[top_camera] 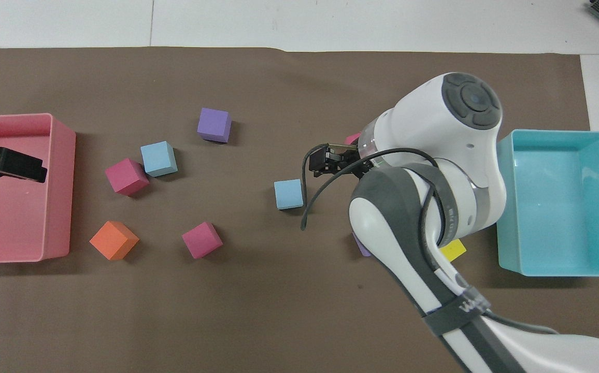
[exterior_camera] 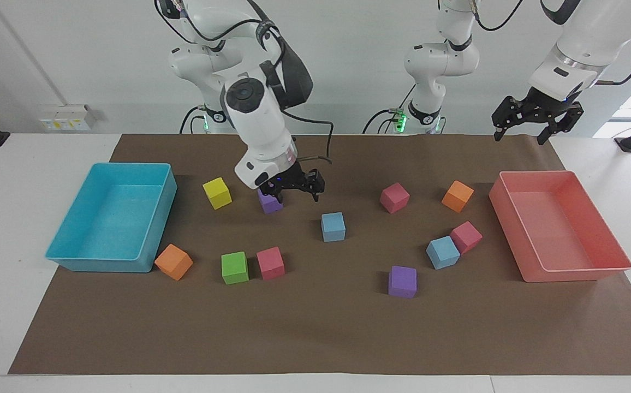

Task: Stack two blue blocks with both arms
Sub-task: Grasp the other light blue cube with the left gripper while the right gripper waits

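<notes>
One blue block (exterior_camera: 333,226) is sitting alone mid-worktop, just below the right gripper (exterior_camera: 292,185), which is hanging released and empty above it; the second blue block (exterior_camera: 442,252) is lying well off toward the left gripper (exterior_camera: 536,115), touching a pink block (exterior_camera: 466,237). That contact is the likely trouble: fingers closing there could nudge or catch the pink neighbour. The left gripper is waiting released over the pink tray (exterior_camera: 610,267). Overhead, the right arm is hiding a purple block (exterior_camera: 269,201) and most of a yellow one (top_camera: 453,249).
</notes>
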Controlling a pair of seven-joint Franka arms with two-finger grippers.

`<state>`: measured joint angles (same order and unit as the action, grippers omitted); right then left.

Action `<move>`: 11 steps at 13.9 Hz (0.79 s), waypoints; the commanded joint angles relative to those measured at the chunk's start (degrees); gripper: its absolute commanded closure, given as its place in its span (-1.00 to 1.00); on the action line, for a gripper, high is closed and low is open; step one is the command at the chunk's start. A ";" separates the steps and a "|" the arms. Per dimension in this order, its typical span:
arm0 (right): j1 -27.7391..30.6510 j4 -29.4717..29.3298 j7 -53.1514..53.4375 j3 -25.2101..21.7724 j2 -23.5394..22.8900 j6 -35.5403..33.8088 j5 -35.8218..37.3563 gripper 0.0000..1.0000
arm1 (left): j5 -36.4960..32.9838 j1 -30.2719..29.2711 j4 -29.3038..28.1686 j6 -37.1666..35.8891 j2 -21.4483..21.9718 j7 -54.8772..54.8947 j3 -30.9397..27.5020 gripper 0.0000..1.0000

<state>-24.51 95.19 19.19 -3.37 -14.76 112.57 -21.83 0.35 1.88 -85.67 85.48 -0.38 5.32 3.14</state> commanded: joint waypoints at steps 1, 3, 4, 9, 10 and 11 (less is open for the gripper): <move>4.54 5.08 -8.70 0.82 1.57 3.70 -8.46 -1.00 | 0.01 1.01 -5.28 5.82 0.38 -1.44 0.29 -1.00; 5.79 8.41 -18.43 0.65 1.57 4.67 -16.02 -1.00 | -1.30 1.28 -8.62 10.04 0.12 -5.12 0.46 -1.00; 6.75 9.99 -23.97 0.65 1.40 5.46 -18.92 -1.00 | -2.27 2.41 -10.37 12.32 0.03 -6.27 0.47 -1.00; 6.41 13.08 -37.19 0.65 -2.99 9.75 -31.59 -0.44 | -2.28 3.73 -16.19 21.91 -2.33 -12.41 0.47 -1.00; 6.15 13.17 -38.25 0.73 -4.13 11.51 -32.91 -0.22 | -2.28 4.44 -16.19 23.49 -4.26 -14.87 0.47 -1.00; 5.62 13.17 -39.56 0.91 -5.36 12.23 -34.14 0.09 | -2.28 4.45 -16.19 25.86 -5.76 -16.64 0.47 -1.00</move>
<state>-18.44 108.01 -17.07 -3.04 -18.30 122.49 -52.80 -0.77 4.83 -101.24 107.24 -3.71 -7.14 4.19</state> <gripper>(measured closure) 0.242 0.000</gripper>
